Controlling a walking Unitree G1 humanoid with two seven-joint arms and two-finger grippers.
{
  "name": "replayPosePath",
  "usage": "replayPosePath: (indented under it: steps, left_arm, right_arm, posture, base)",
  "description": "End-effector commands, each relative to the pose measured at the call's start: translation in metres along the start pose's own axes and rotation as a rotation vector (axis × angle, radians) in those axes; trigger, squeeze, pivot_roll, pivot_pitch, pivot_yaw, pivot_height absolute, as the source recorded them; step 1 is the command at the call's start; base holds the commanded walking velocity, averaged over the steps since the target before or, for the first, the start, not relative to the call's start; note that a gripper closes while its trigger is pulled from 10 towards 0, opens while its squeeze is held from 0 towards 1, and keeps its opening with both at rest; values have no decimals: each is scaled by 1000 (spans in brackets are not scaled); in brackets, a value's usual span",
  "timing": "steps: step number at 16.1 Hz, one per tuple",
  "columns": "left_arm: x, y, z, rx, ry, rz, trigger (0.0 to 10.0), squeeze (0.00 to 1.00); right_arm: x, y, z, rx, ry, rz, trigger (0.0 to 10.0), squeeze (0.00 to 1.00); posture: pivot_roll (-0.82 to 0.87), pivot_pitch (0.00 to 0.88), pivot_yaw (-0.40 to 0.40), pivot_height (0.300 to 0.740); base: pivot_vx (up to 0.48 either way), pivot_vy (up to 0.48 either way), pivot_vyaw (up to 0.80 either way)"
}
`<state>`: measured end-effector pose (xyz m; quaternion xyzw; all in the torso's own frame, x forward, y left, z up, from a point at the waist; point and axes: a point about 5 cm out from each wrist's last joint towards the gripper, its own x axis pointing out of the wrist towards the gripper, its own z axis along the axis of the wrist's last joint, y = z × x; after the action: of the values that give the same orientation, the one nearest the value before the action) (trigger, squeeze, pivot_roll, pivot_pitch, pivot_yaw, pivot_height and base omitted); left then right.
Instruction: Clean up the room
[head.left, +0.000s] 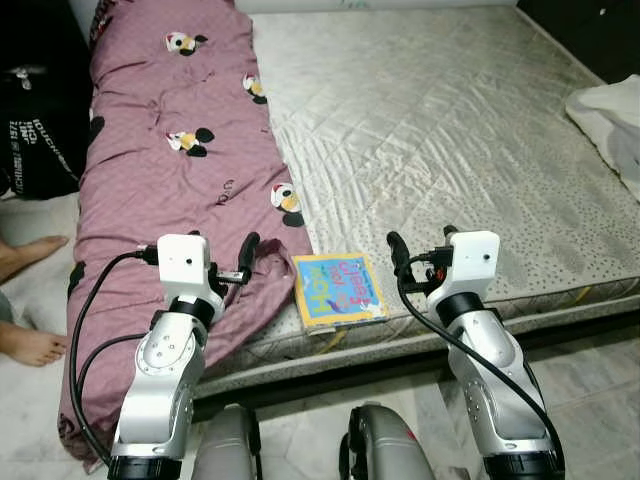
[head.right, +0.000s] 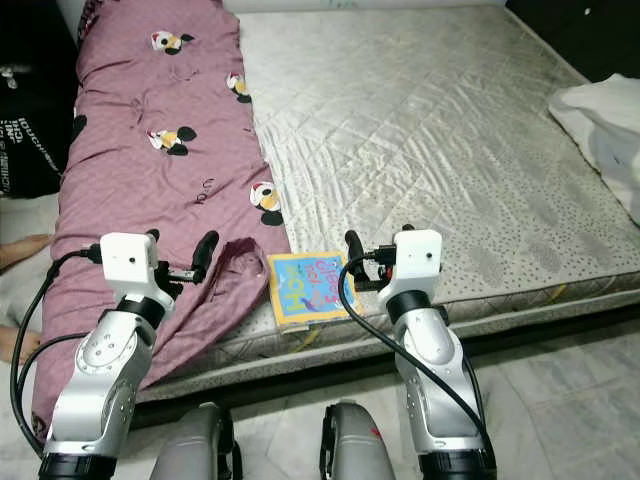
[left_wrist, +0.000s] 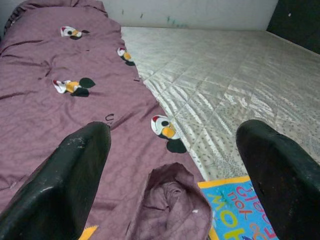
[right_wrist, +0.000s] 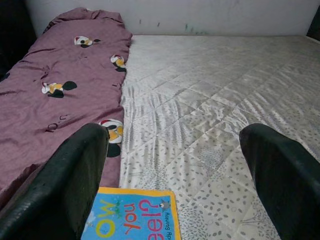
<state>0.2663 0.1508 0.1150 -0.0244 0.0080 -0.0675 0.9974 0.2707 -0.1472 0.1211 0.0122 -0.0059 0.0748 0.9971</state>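
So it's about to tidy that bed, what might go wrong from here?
The picture book lies flat at the mattress edge; a clumsy nudge from the open right gripper might push it onto the floor. The purple blanket bunches right beside the book, so the open left gripper may snag fabric instead. A person's bare feet rest on the floor near the left arm, so a wide swing might hit them.

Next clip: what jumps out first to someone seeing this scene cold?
Probably the bright blue-and-yellow picture book, lying flat at the near edge of the pale quilted mattress, between the two raised arms. Beside it, the mauve cartoon-print blanket runs the length of the mattress's left side and drapes over the near edge. The left end effector hovers open above the blanket's near corner, the right end effector open just right of the book.
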Motion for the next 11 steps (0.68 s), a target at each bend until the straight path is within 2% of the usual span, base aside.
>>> replayPosePath:
  steps: [1,4,11]
  left_arm:
    - [0,3,6,12,-9,15,10000,0]
    - [-2,6,7,18,-10,28,10000,0]
    - [-2,5,9,20,-25,31,10000,0]
  right_arm:
    - [-1,-3,2,-7,-8,-3,10000,0]
    - [-1,-3,3,-8,-15,-1,10000,0]
    - [2,-3,3,-11,-12,1,10000,0]
  posture:
    - [-20,154,-51,656]
    - [-17,161,-54,631]
    - [-19,155,-59,631]
  base:
    - [0,0,0]
    - [0,0,0]
    - [0,0,0]
